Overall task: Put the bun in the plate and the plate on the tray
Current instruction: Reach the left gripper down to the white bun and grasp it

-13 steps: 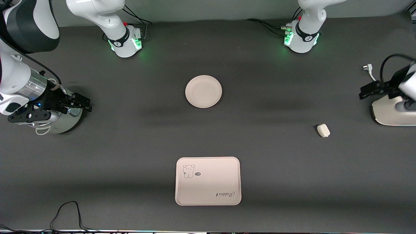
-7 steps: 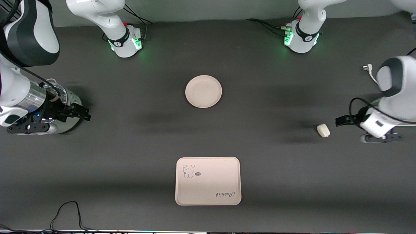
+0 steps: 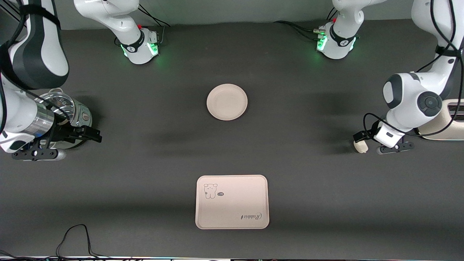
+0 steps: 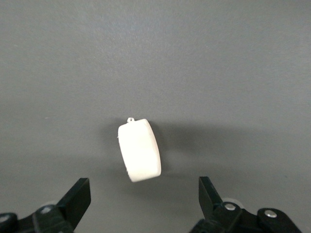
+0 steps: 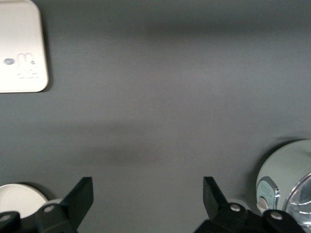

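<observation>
Cream-beige tray (image 3: 232, 202) is sitting nearest the front camera, the round plate (image 3: 227, 102) farther back. I am hovering the left gripper (image 4: 141, 201), fingers apart, over the bun (image 4: 140, 150) toward the left arm's end; the right gripper (image 5: 146, 204) is waiting, fingers apart.

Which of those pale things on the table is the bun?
Start at the round plate mid-table, then look toward the left arm's end. The bun lies there on the dark tabletop, under the open left gripper. It is a small rounded lump, far smaller than the plate or the tray.

Right hand (image 5: 146, 204) spread wide; tray (image 5: 22, 48) corner, appliance (image 5: 286, 179) visible.
</observation>
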Motion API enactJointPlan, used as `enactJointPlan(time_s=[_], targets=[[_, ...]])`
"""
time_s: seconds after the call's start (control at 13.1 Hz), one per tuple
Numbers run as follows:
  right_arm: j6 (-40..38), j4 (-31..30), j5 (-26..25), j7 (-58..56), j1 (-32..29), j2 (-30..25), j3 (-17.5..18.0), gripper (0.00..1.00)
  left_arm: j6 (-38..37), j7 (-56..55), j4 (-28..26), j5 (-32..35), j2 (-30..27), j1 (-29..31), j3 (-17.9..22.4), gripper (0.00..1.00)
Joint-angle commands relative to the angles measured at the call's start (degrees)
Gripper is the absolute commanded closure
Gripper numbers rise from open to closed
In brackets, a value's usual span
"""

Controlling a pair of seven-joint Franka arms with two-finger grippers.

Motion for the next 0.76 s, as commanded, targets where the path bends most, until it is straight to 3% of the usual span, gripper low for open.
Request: enactJointPlan(time_s=[0.0, 0.15, 0.23, 0.46, 0.61, 0.69], targets=[[-1.0, 3.7, 0.2, -0.5, -1.6, 2.1, -0.1, 0.00, 5.1, -1.8, -0.4, 1.2, 3.1, 0.2, 0.5, 0.01], [-1.5, 6.2, 2.0, -0.3, -1.4, 3.9, 0.1, 0.00, 6.9, -2.5, -0.4, 1.2, 4.7, 0.0, 0.7, 0.02], [-1.5, 6.3, 1.4, -0.2, -1.4, 4.0, 0.1, 0.00, 6.9, -2.7, -0.4, 1.2, 4.8, 0.1, 0.7, 0.08], [-1.5, 6.4, 1.4, -0.7, -0.9, 4.5, 0.4, 0.00, 7.0, -4.0, -0.2, 1.2, 5.6, 0.0, 1.1, 0.61], [-1.1, 8.7, 2.0, -0.9, -1.3, 6.0, 0.5, 0.00, 6.9, -5.4, -0.1, 1.3, 5.6, -0.4, 1.2, 0.80], [-1.0, 11.9, 2.1, -0.9, -1.6, 7.8, 0.5, 0.00, 6.9, -5.5, -0.1, 1.6, 5.6, -0.4, 1.2, 0.85]])
